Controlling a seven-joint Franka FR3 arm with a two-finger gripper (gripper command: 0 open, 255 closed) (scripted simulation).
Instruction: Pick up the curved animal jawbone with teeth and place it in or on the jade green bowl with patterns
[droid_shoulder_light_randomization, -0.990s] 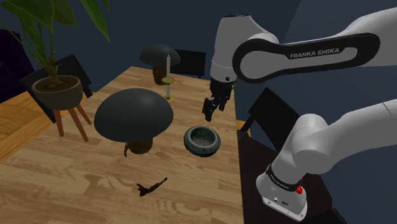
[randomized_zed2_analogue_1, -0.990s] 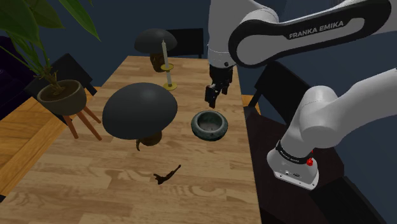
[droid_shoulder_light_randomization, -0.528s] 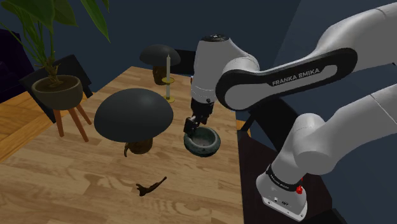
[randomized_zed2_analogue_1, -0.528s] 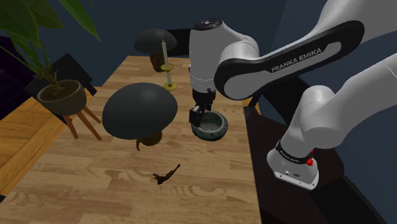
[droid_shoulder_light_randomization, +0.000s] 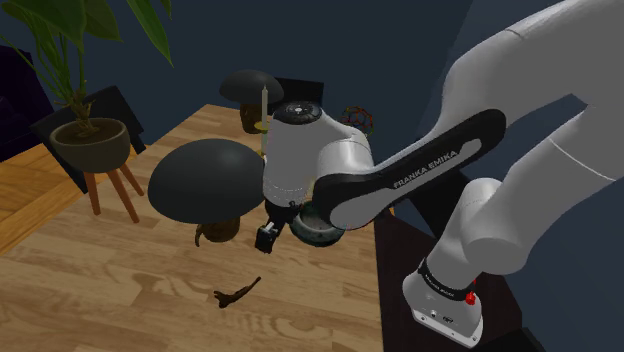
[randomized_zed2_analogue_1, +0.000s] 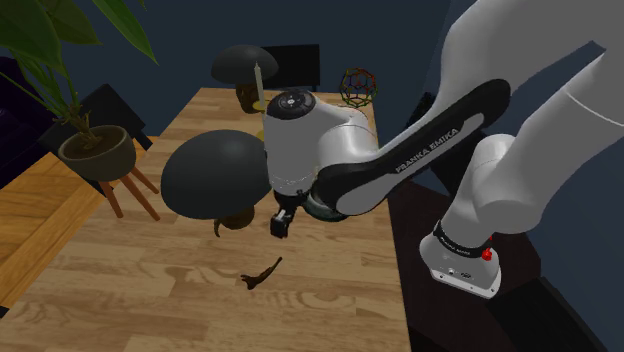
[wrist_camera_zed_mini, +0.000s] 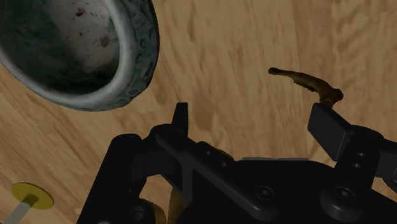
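Starting at the shoulder view's left, a dark mushroom-shaped lamp (droid_shoulder_light_randomization: 210, 178) stands on the wooden surface (droid_shoulder_light_randomization: 110, 290). The jawbone (droid_shoulder_light_randomization: 238, 293) lies flat in the open at about five o'clock from the lamp, apart from everything else. It is a thin, curved brown piece. Its teeth are too small to make out, so which edge carries them is probably best left open. In that view its long axis runs from roughly eight o'clock to two o'clock, with the thicker end at the eight o'clock side.

The gripper (droid_shoulder_light_randomization: 268, 238) hangs above the surface, and the jawbone lies at about seven o'clock from it, near but not beneath it. In the wrist view the jawbone (wrist_camera_zed_mini: 305, 81) sits just past the tip of one finger, off the line between the two. The fingers stand wide apart, with nothing between them and touching nothing.

The patterned green bowl (wrist_camera_zed_mini: 143, 60) rests at about three o'clock from the gripper in the shoulder view, partly behind the arm.

The coming move likely needs a shift toward seven o'clock, then a descent, with the fingers set across the bone's narrow width.
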